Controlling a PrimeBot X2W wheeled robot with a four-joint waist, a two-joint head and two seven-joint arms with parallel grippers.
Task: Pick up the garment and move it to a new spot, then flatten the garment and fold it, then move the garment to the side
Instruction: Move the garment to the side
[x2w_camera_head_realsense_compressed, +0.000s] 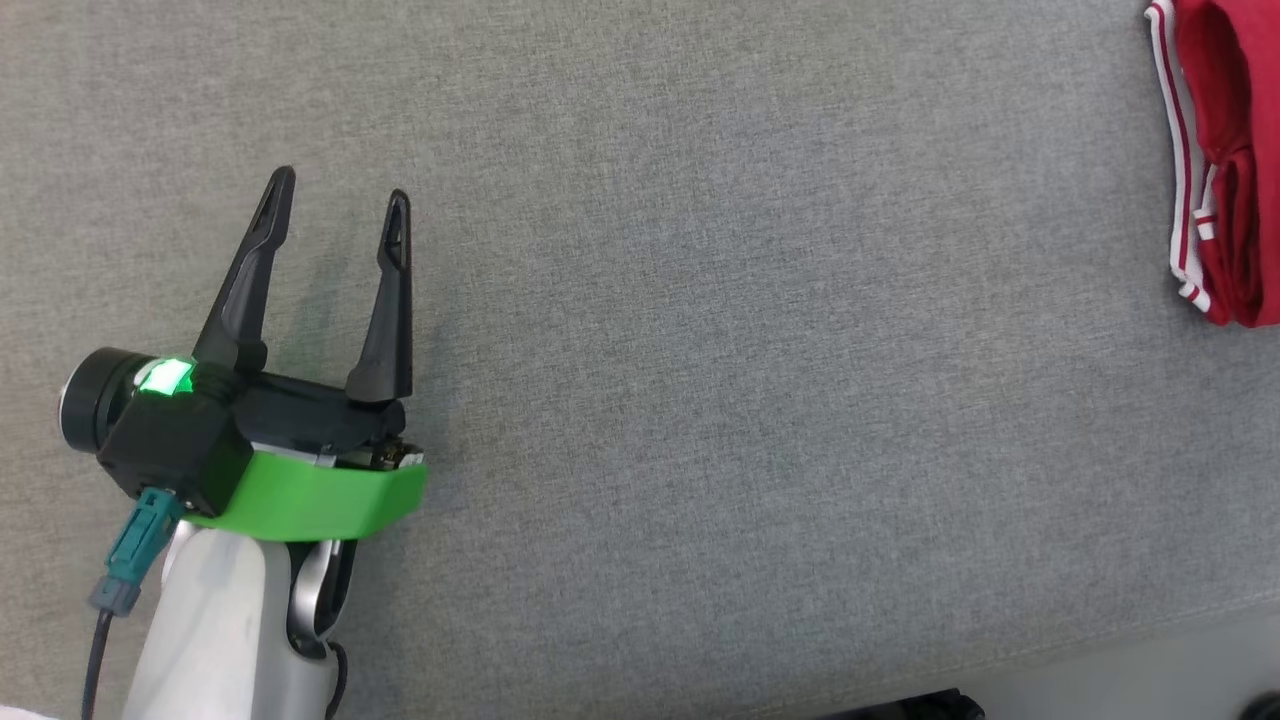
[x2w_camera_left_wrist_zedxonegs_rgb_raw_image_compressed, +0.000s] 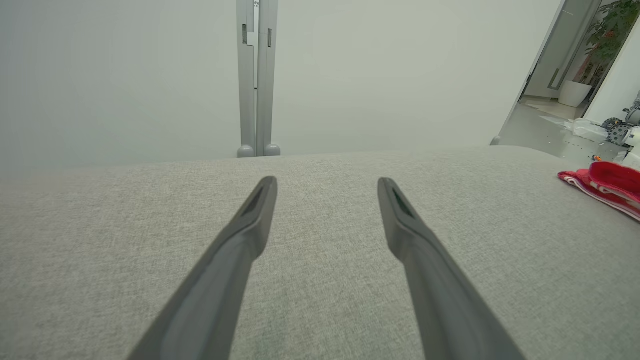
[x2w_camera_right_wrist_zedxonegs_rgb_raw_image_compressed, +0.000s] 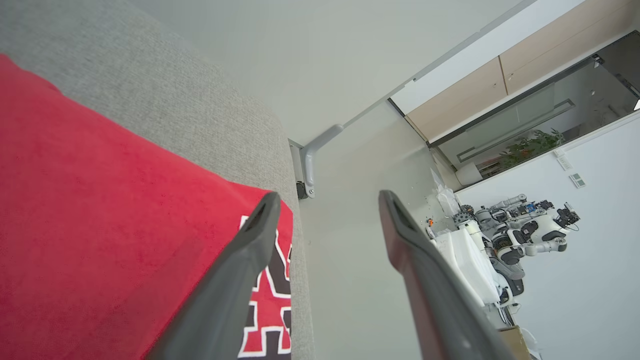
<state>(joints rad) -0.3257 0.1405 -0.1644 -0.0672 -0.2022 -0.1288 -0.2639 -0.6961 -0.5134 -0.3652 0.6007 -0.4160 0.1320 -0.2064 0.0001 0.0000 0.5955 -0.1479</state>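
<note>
One red garment (x2w_camera_head_realsense_compressed: 1228, 150), folded, white-striped trim, lies at the desk's (x2w_camera_head_realsense_compressed: 700, 350) right edge. Two claws: left claw (x2w_camera_head_realsense_compressed: 341, 186) released, empty, well apart from it; right claw (x2w_camera_right_wrist_zedxonegs_rgb_raw_image_compressed: 327, 196) released, empty, by the garment's edge.

Ahead of the left end effector (x2w_camera_head_realsense_compressed: 340, 186), between and beyond its spread fingers, the grey bench (x2w_camera_head_realsense_compressed: 750, 350) lies bare right up to its far edge. To its right the surface is just as free, as far as the folded red garment (x2w_camera_head_realsense_compressed: 1225, 150), well apart at the bench's edge. Past the far edge a grey upright post (x2w_camera_left_wrist_zedxonegs_rgb_raw_image_compressed: 256, 75) stands slightly left of straight ahead. The right end effector (x2w_camera_right_wrist_zedxonegs_rgb_raw_image_compressed: 329, 195), fingers apart, hangs over the garment's border. Open space lies ahead of it past the bench edge, though its clearance above the cloth is hard to judge.
</note>
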